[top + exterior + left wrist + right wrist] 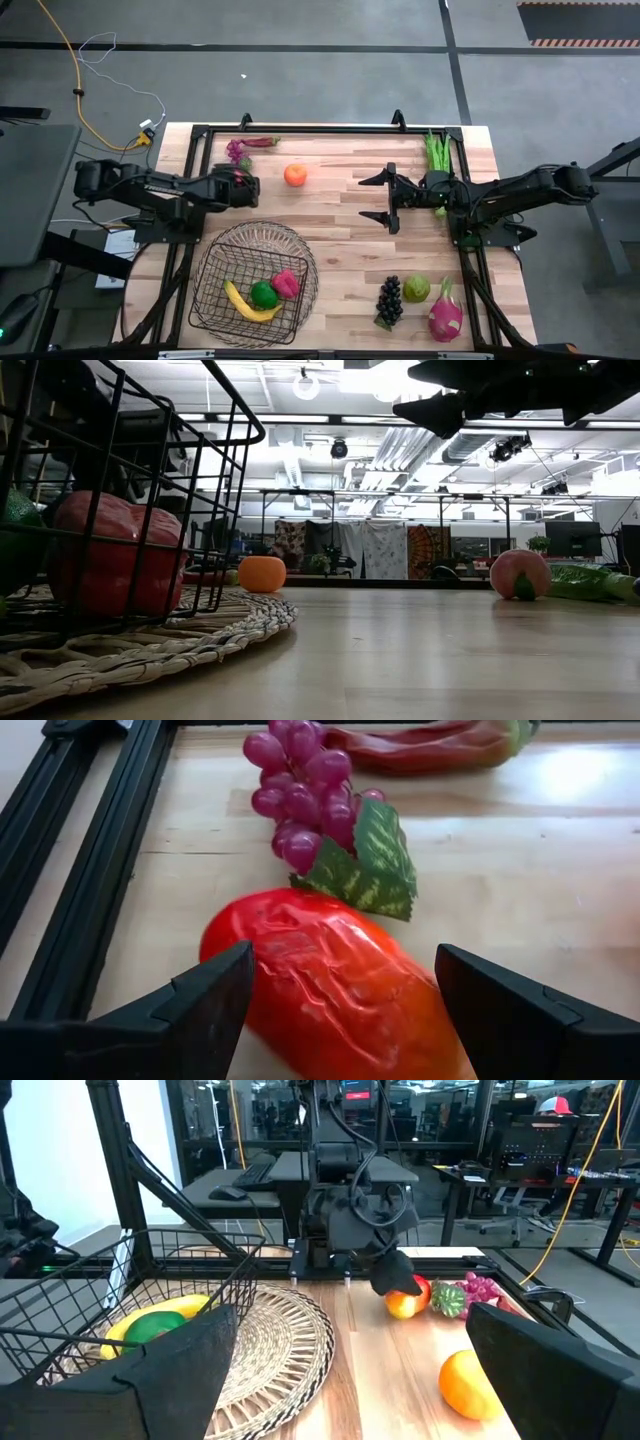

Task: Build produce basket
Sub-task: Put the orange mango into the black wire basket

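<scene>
A red-yellow mango lies on the wooden table at the far left, next to purple grapes with a green leaf. My left gripper is open just over the mango, one finger on either side of it; it also shows in the right wrist view. The wire basket stands on a woven mat at the near left and holds a banana, a lime and a red-pink fruit. My right gripper is open and empty above the table's middle.
An orange lies right of my left gripper. A long red vegetable lies beyond the grapes. Green beans lie at the far right; dark grapes, a green pear and a dragon fruit at the near right. A peach shows in the low view.
</scene>
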### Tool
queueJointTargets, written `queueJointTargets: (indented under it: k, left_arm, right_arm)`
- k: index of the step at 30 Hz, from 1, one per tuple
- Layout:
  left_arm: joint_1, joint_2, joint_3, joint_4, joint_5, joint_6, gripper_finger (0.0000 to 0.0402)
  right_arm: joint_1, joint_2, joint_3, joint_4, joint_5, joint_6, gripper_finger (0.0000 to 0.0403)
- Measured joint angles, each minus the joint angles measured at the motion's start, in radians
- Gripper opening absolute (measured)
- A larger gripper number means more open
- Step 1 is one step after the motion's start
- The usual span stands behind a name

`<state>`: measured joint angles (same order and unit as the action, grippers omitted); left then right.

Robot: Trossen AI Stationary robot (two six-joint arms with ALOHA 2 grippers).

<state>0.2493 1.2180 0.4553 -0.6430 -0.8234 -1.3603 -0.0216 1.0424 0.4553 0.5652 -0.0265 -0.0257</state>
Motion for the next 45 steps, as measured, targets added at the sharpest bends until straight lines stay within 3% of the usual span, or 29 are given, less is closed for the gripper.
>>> queueJointTargets:
  k: [3, 18, 22, 27, 31, 37, 45]
  left_arm:
    - [-0.014, 0.005, 0.0, 0.001, 0.001, 0.039, 0.0298]
    - [-0.021, 0.007, 0.003, 0.111, 0.126, 0.605, 0.0298]
    - [-0.021, 0.007, 0.043, 0.109, 0.177, 0.654, 0.0298]
    - [-0.021, 0.006, 0.1, 0.108, 0.166, 0.656, 0.0298]
    - [-0.021, 0.006, 0.119, 0.108, 0.157, 0.601, 0.0298]
    - [-0.066, 0.006, 0.108, 0.014, 0.127, 0.384, 0.0298]
    - [-0.216, 0.005, 0.099, -0.124, -0.037, -0.021, 0.0298]
  right_arm:
    - [0.0, 0.0, 0.0, 0.0, 0.0, 0.0, 0.0387]
    - [0.0, 0.0, 0.0, 0.0, 0.0, 0.0, 0.0387]
    - [0.0, 0.0, 0.0, 0.0, 0.0, 0.0, 0.0387]
    - [0.0, 0.0, 0.0, 0.0, 0.0, 0.0, 0.0387]
    - [0.0, 0.0, 0.0, 0.0, 0.0, 0.0, 0.0387]
    - [0.0, 0.0, 0.0, 0.0, 0.0, 0.0, 0.0387]
    - [0.0, 0.0, 0.0, -0.008, 0.0, 0.0, 0.0387]
